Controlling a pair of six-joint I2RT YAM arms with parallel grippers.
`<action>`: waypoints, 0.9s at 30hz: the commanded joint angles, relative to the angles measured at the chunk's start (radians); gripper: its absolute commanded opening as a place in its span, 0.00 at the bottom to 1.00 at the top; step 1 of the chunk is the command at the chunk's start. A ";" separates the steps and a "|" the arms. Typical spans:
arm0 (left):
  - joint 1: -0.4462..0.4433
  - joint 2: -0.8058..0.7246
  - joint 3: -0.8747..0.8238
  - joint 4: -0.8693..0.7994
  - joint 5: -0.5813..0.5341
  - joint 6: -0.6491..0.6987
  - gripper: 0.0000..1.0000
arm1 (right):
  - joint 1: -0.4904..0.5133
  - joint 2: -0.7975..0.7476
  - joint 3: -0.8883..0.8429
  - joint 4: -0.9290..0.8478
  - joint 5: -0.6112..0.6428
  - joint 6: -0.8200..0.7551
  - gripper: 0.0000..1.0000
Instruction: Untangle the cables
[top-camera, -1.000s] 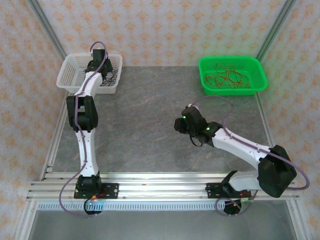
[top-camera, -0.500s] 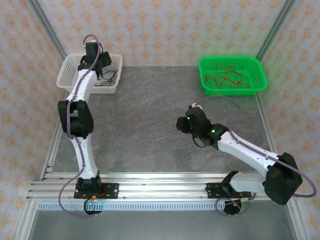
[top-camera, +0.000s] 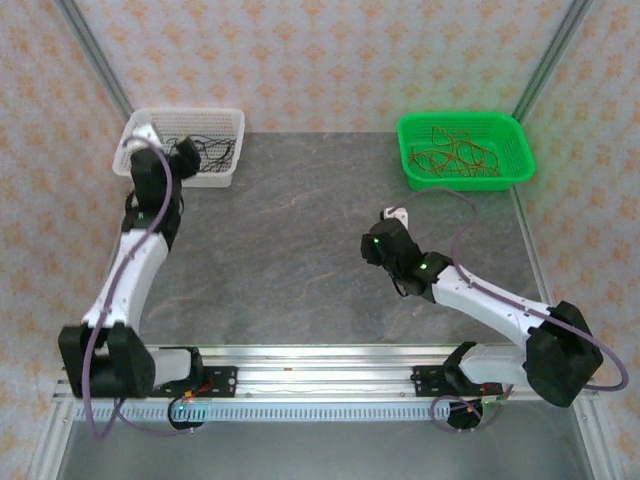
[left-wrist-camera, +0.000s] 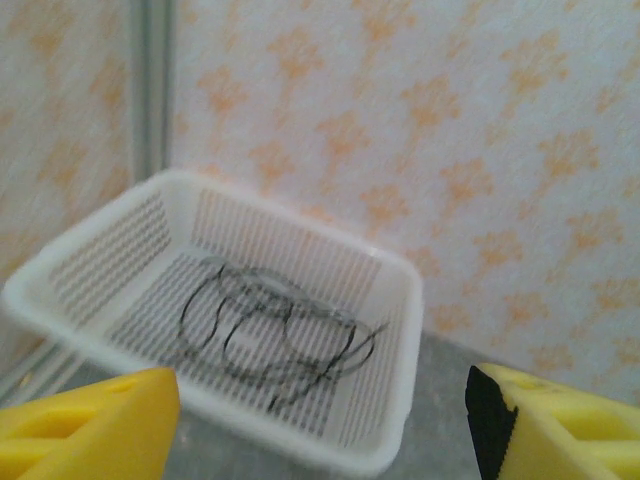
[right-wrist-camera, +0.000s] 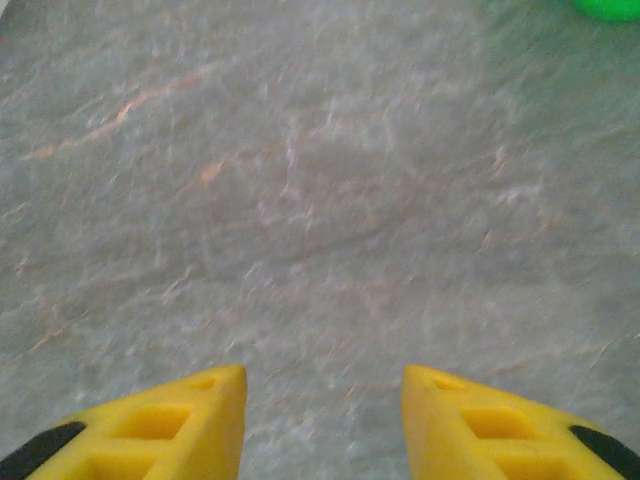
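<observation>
Drawn back off the white basket (left-wrist-camera: 300, 432) since a second ago, arm raised high to the left: left hand (left-wrist-camera: 322, 400), fingers wide apart with nothing between them, now facing the basket's near rim from just outside. Shifted only a little over the same second: right hand (right-wrist-camera: 322, 385), likewise parted and empty, hovering over bare surface (top-camera: 300, 250), well apart from both baskets. Loose on the white basket's floor: black cables (left-wrist-camera: 275, 335) in overlapping loops. At the far right, in the green basket (top-camera: 465, 186): red cables (top-camera: 455, 150) in a denser tangle. Probably very light, limp and a bit springy; likely to drag neighbours along when lifted. Best pinched on a single strand, at a free end or an outer loop, not mid-knot. Thin enough to slip unless fully clamped.
</observation>
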 joint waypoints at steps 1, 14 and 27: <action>0.008 -0.123 -0.252 0.191 -0.094 -0.075 0.76 | -0.046 -0.066 -0.085 0.212 0.224 -0.187 0.49; 0.007 -0.052 -1.001 1.217 -0.145 0.036 0.78 | -0.375 -0.107 -0.617 1.238 0.129 -0.448 0.55; -0.009 0.343 -0.839 1.408 0.057 0.180 0.80 | -0.618 0.323 -0.612 1.641 -0.177 -0.423 0.51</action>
